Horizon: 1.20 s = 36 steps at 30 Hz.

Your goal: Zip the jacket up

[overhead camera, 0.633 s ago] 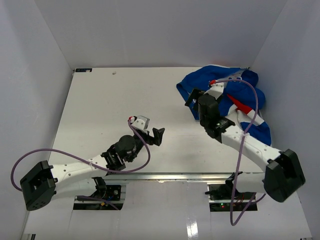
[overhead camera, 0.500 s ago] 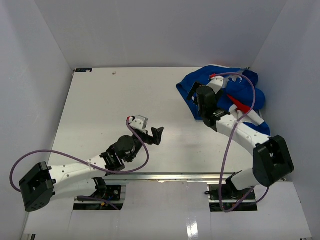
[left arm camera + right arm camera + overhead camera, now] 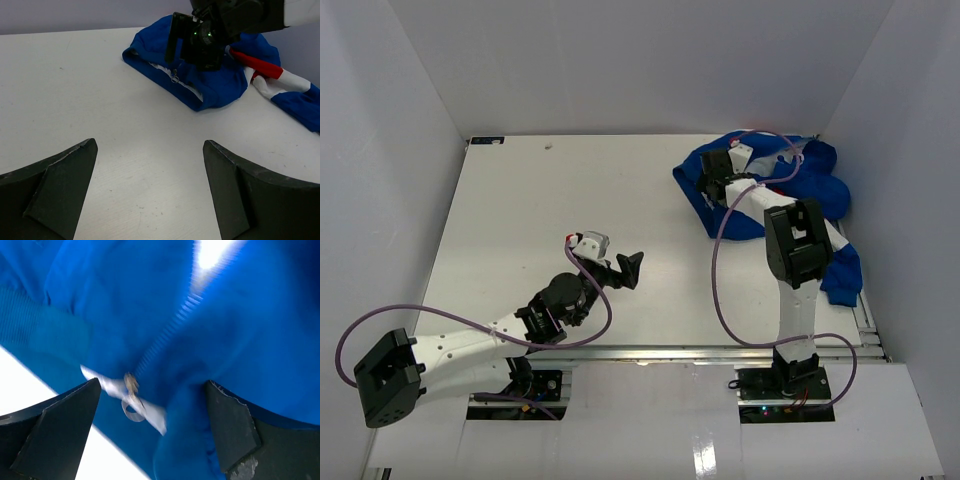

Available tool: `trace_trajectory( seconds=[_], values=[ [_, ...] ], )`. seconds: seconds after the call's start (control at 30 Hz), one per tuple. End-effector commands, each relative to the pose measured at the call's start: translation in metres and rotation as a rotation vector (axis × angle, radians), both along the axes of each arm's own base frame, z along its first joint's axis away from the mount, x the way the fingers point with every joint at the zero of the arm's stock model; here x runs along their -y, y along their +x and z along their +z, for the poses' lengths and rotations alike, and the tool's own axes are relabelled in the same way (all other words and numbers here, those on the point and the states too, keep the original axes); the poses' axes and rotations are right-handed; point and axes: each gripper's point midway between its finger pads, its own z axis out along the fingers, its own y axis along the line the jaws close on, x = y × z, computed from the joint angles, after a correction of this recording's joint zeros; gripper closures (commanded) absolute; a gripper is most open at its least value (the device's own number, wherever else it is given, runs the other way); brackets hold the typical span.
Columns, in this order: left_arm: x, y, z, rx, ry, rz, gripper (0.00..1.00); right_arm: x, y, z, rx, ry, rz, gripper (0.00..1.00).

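Observation:
The jacket (image 3: 823, 178) lies crumpled at the table's back right, royal blue with red and white sleeve panels. It also shows in the left wrist view (image 3: 215, 85). My right gripper (image 3: 711, 188) is open and hangs low over the jacket's left edge. In the right wrist view its open jaws (image 3: 152, 415) frame blue fabric, the zipper teeth (image 3: 167, 335) and a metal zipper pull with a ring (image 3: 131, 399), touching neither. The left wrist view shows the pull (image 3: 174, 77) below the right gripper (image 3: 192, 47). My left gripper (image 3: 632, 268) is open and empty over bare table, well left of the jacket.
The white table (image 3: 540, 200) is walled in by white panels on the left, back and right. A metal rail (image 3: 650, 352) runs along its near edge. Purple cables loop from both arms, one over the jacket (image 3: 775, 140).
My right arm has swung inward and its gripper has come down over the jacket's left edge. The left arm has shifted only slightly.

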Motion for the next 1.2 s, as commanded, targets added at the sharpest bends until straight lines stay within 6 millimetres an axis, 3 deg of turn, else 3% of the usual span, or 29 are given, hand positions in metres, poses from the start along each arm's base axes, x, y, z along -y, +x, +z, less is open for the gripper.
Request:
trace_trajectory(
  seconds=[0.0, 0.07, 0.23, 0.3, 0.37, 0.43, 0.47, 0.53, 0.57, 0.63, 0.73, 0.87, 0.97, 1.17],
  values=[
    [-0.005, 0.002, 0.001, 0.0, -0.005, 0.025, 0.03, -0.023, 0.007, -0.026, -0.099, 0.062, 0.065, 0.1],
    [-0.005, 0.002, 0.001, 0.001, -0.005, 0.025, 0.03, -0.043, 0.005, -0.035, -0.121, 0.106, 0.154, 0.1],
    [-0.005, 0.003, -0.002, -0.003, 0.005, 0.036, 0.03, -0.119, -0.032, -0.049, -0.146, 0.292, 0.457, 0.09],
    [-0.01, 0.006, -0.003, -0.003, 0.01, 0.066, 0.03, -0.148, -0.074, -0.062, -0.198, 0.392, 0.579, 0.07],
    [-0.015, 0.009, -0.005, -0.004, 0.013, 0.098, 0.03, -0.164, -0.095, -0.052, -0.151, 0.403, 0.634, 0.07],
    [-0.022, 0.01, -0.005, 0.002, 0.004, 0.134, 0.03, -0.173, -0.137, -0.063, -0.152, 0.341, 0.701, 0.07],
    [-0.026, 0.011, -0.005, 0.003, 0.0, 0.153, 0.03, -0.186, -0.151, -0.052, -0.12, 0.332, 0.755, 0.07],
    [-0.031, 0.01, -0.005, 0.004, -0.013, 0.171, 0.03, -0.183, -0.181, -0.054, -0.098, 0.274, 0.792, 0.07],
    [-0.033, 0.01, -0.002, 0.008, -0.025, 0.172, 0.03, -0.192, -0.194, -0.05, -0.07, 0.27, 0.833, 0.07],
    [-0.037, 0.007, 0.0, 0.013, -0.046, 0.171, 0.03, -0.186, -0.237, -0.074, -0.117, 0.236, 0.886, 0.07],
    [-0.043, 0.004, 0.006, 0.033, -0.083, 0.174, 0.03, -0.194, -0.296, -0.093, -0.137, 0.205, 0.992, 0.07],
    [-0.041, 0.006, 0.001, 0.035, -0.061, 0.175, 0.03, -0.202, -0.33, -0.094, -0.125, 0.196, 1.022, 0.08],
    [-0.034, 0.01, -0.006, 0.019, -0.027, 0.175, 0.04, -0.196, -0.336, -0.083, -0.09, 0.208, 0.996, 0.08],
    [-0.017, 0.022, -0.033, -0.094, 0.095, 0.176, 0.05, -0.146, -0.307, -0.021, 0.091, 0.198, 0.687, 0.08]
  ],
)
